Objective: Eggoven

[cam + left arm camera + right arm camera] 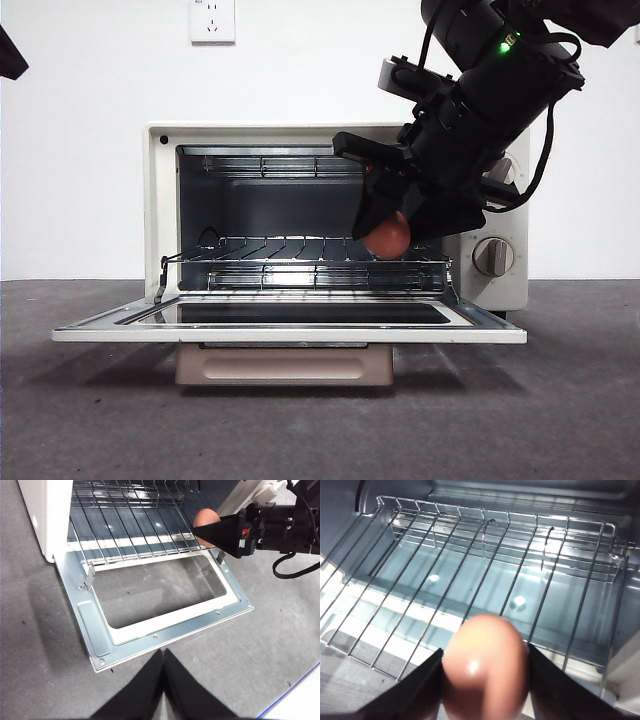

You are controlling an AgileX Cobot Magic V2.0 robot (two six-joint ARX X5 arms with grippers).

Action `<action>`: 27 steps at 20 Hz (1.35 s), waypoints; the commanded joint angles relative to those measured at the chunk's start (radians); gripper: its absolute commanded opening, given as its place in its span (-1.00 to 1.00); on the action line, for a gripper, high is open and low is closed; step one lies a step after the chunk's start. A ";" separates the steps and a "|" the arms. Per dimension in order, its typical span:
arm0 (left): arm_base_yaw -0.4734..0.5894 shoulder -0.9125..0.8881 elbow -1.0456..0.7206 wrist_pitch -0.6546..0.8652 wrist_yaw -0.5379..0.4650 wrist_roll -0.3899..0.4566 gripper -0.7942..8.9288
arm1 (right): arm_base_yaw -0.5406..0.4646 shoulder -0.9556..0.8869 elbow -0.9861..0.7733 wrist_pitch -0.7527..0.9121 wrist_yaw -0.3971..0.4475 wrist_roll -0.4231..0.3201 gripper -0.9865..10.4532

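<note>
The cream toaster oven (pixel 160 200) stands at the table's middle with its door (pixel 290 322) folded down flat and its wire rack (pixel 300 262) bare. My right gripper (pixel 388 232) is shut on the brown egg (pixel 388 238) and holds it just above the rack's right front part, at the oven mouth. In the right wrist view the egg (pixel 486 667) sits between the two jaws over the rack (pixel 470 580). The left wrist view shows the egg (pixel 206 520) and the open door (pixel 165 625) from above. My left gripper (pixel 163 652) is shut and empty, in front of the door.
The oven's two knobs (pixel 492 256) are at its right side, behind the right arm. The beige handle (pixel 285 365) hangs under the open door. A wall socket (pixel 212 20) is on the white wall. A black tip (pixel 10 55) shows at the top left corner.
</note>
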 commanded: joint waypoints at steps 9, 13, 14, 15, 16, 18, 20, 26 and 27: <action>0.000 0.005 0.003 0.005 0.002 -0.001 -0.82 | 0.011 0.053 0.018 0.008 0.000 0.035 -0.42; 0.000 0.005 0.003 0.005 0.002 -0.001 -0.82 | 0.011 0.053 0.018 0.009 0.000 0.040 -0.33; 0.000 0.005 0.003 0.005 0.002 -0.001 -0.82 | 0.011 0.053 0.018 0.009 0.000 0.040 -0.33; 0.000 0.005 0.003 0.005 0.002 -0.001 -0.82 | 0.011 0.052 0.018 0.009 0.000 0.040 -0.33; 0.000 0.005 0.003 0.005 0.002 -0.001 -0.82 | 0.011 0.051 0.018 0.009 0.001 0.040 -0.32; 0.000 0.005 0.003 0.005 0.002 -0.001 -0.82 | 0.011 0.047 0.018 0.009 0.000 0.039 -0.31; 0.000 0.005 0.003 0.005 0.002 -0.001 -0.82 | 0.011 0.039 0.018 0.009 0.001 0.039 -0.27; 0.000 0.005 0.003 0.005 0.002 0.000 -0.82 | 0.011 0.016 0.019 0.008 0.001 0.036 -0.27; 0.000 0.005 0.003 0.005 0.002 0.001 -0.82 | 0.011 0.008 0.019 0.002 0.001 0.036 -0.27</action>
